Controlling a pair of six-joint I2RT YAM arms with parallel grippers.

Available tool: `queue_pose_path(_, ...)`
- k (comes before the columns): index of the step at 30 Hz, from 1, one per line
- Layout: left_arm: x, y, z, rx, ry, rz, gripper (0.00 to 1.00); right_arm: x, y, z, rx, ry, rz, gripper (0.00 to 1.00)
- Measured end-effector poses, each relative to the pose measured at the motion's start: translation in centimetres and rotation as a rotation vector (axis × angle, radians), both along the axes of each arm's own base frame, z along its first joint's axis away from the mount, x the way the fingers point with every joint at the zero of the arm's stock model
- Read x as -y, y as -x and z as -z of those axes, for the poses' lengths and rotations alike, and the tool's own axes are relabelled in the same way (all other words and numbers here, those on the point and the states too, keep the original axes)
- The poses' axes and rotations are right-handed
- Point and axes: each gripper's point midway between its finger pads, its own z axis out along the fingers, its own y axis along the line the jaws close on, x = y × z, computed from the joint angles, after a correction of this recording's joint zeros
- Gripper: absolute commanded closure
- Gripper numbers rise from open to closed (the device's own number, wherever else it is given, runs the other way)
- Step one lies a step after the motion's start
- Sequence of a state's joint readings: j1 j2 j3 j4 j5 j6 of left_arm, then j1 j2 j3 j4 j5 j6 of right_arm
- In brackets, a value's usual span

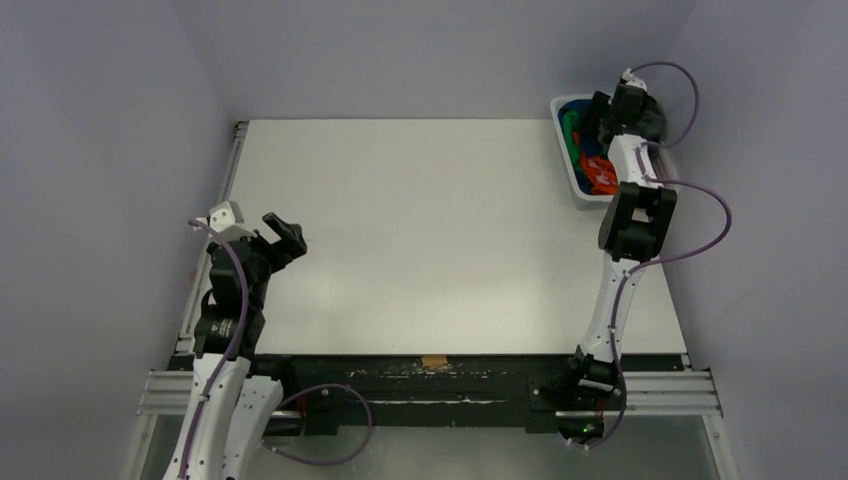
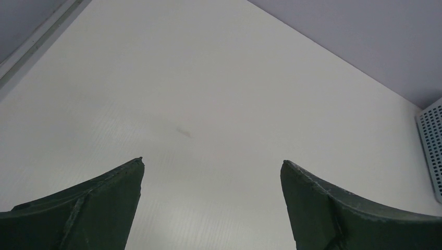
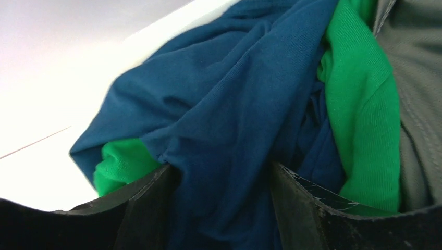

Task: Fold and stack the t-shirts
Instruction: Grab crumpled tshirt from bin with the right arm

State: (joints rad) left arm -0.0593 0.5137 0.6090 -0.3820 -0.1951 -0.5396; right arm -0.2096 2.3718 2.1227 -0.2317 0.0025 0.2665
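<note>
Shirts: the t-shirts lie heaped in a white basket at the 1 o'clock corner of the table. The navy t-shirt is uppermost and the green t-shirt is tangled into it.
Right gripper: it is down in the heap with its fingers partly apart. A navy fold between them touches both, but a firm pinch cannot be told.
Left gripper: it hovers at 8 o'clock with its fingers spread wide, holding nothing.
Handling: the cloth is probably light and limp and likely to drag its neighbours along. A collar or shoulder seam looks a better hold than a mid-cloth bunch.

Counter: white, matte.
Basket: white plastic, perforated wall, at the counter's far right corner.
Tape: tan scrap, near edge.
</note>
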Motion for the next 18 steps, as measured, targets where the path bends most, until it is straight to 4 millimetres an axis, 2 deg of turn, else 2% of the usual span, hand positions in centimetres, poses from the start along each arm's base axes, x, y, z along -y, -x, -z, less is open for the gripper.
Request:
queue_pose_path(2,0.0,-0.1,0.1,-0.005,0.000,0.000,0.00,0.3,-0.6,1.7,-0.012,-0.005,0.015,0.46)
queue_pose_path(5,0.0,-0.1,0.3,-0.011,-0.001,0.000,0.00,0.7,-1.0,2.6,-0.007,-0.012,0.044,0.56)
queue_pose_path(8,0.0,-0.2,0.3,-0.014,-0.001,0.000,0.00,0.8,-1.4,2.1,0.020,-0.027,0.063,0.64)
queue_pose_path(12,0.0,-0.2,0.4,-0.017,-0.001,0.000,0.00,0.9,-1.8,1.4,0.059,-0.043,0.086,0.68)
queue_pose_path(16,0.0,-0.2,0.4,-0.018,-0.001,0.001,0.00,0.5,-0.7,0.4,0.085,-0.063,0.096,0.76)
queue_pose_path(18,0.0,-0.2,0.5,-0.019,-0.001,0.001,0.00,0.2,-0.1,-0.6,0.109,-0.076,0.090,0.76)
